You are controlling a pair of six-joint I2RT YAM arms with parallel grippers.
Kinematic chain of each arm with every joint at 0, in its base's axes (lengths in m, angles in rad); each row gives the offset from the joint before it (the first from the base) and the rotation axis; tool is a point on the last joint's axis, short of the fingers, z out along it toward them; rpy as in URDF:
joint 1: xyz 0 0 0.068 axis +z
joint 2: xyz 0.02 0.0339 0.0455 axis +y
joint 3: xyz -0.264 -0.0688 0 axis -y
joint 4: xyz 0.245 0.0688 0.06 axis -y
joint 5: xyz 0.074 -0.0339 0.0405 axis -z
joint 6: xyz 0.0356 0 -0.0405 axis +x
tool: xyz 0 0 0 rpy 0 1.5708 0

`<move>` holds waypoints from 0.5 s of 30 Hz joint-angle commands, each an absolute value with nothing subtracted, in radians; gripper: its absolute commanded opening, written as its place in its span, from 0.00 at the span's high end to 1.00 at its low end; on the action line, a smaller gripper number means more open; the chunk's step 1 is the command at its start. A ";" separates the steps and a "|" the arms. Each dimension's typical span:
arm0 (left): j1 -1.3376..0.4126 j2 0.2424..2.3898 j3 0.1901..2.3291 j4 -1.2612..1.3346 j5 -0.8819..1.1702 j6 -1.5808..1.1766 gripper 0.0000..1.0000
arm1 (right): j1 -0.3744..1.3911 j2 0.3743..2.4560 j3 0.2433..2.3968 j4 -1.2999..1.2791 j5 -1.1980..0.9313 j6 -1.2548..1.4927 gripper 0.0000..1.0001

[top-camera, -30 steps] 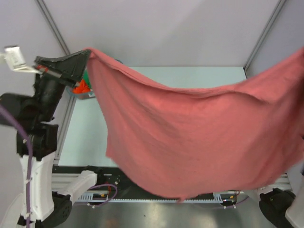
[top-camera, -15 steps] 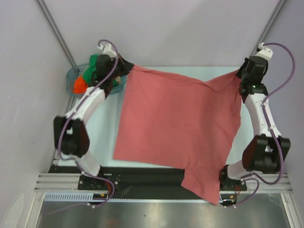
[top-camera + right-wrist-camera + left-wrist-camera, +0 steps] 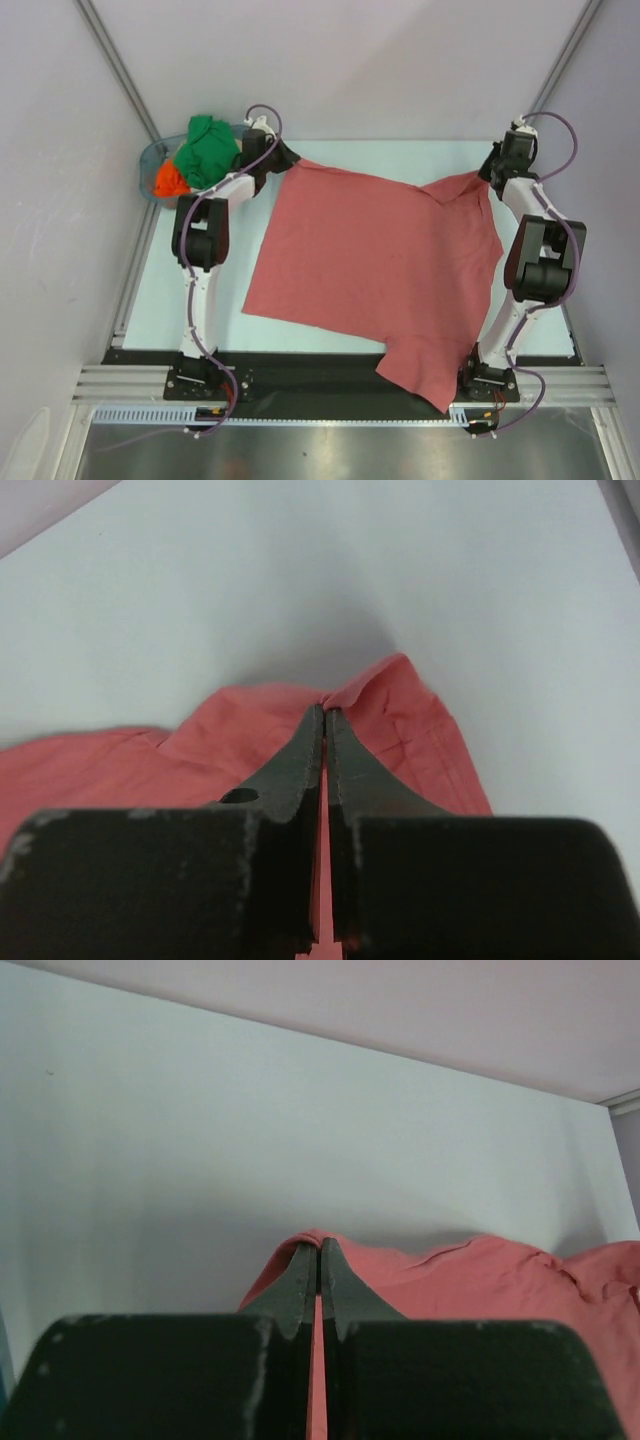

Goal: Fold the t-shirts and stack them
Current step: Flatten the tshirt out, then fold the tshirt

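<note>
The large salmon-red t-shirt lies spread over the table, one sleeve hanging over the near edge. My left gripper is shut on its far left corner; in the left wrist view the cloth is pinched between the closed tips of the left gripper. My right gripper is shut on the far right corner, with the cloth bunched at its tips. A green t-shirt and an orange one sit in the tub. The beige shirt is not in view.
A clear blue-tinted tub stands at the far left corner of the table. Grey walls close in on three sides. A black rail runs along the near edge by the arm bases.
Both arms have swung the shirt from hanging high in the air down and away, laying it flat on the table. Both grippers now sit low at the far edge, still holding the corners.
</note>
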State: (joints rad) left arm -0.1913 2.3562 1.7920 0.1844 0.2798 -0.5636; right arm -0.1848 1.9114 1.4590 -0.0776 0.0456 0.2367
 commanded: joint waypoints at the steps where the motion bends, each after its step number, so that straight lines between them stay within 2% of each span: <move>1: -0.183 2.299 1.806 0.247 0.316 -0.583 1.00 | -0.190 1.787 1.441 -0.127 0.020 0.290 1.00; 6: -0.163 2.250 1.746 0.152 0.373 -0.594 1.00 | -0.196 1.654 1.371 -0.329 0.040 0.391 1.00; 15: -0.123 2.172 1.758 -0.237 0.387 -0.515 1.00 | -0.213 1.548 1.359 -0.688 0.075 0.436 1.00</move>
State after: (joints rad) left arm -0.1452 2.2765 1.7424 -0.0822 0.3649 -0.5625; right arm -0.2070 1.5902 1.3739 -0.5144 0.0521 0.4114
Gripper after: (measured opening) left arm 0.011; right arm 0.011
